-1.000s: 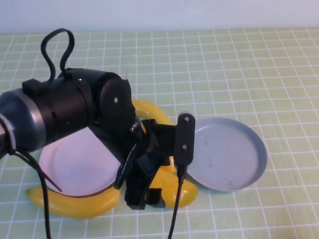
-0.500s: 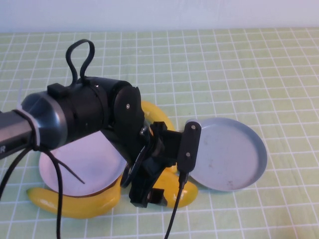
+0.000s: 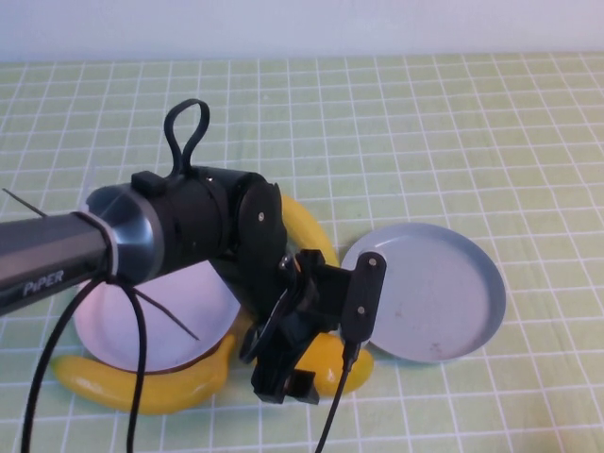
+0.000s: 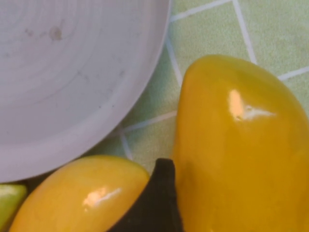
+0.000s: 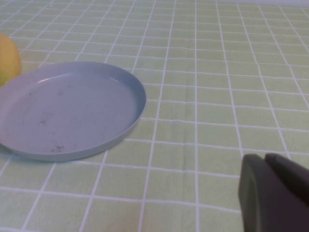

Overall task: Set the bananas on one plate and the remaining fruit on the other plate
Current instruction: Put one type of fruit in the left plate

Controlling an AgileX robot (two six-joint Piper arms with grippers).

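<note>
My left gripper (image 3: pixel 286 376) hangs low between the pale pink plate (image 3: pixel 156 311) and the grey-blue plate (image 3: pixel 439 288), over a yellow-orange mango (image 3: pixel 332 363). In the left wrist view this mango (image 4: pixel 241 145) fills the space between the open jaws, with one black finger (image 4: pixel 159 203) against its side. A second mango (image 4: pixel 82 193) lies just beside it, by the grey-blue plate's rim (image 4: pixel 96 135). One banana (image 3: pixel 142 387) lies along the pink plate's near edge. The other banana (image 3: pixel 304 225) curves out from behind the arm. Both plates are bare. My right gripper (image 5: pixel 275 193) is shut and empty, off to the right of the grey-blue plate (image 5: pixel 67 111).
The table is covered with a green checked cloth (image 3: pixel 453 123). The left arm's black body (image 3: pixel 189 226) and its cables hide part of the pink plate and the far banana. A yellow fruit edge (image 5: pixel 7 60) shows past the grey-blue plate in the right wrist view.
The left arm has swung right and stretched out further, and its gripper has come lower over the mango. Plates and fruit have not moved.
</note>
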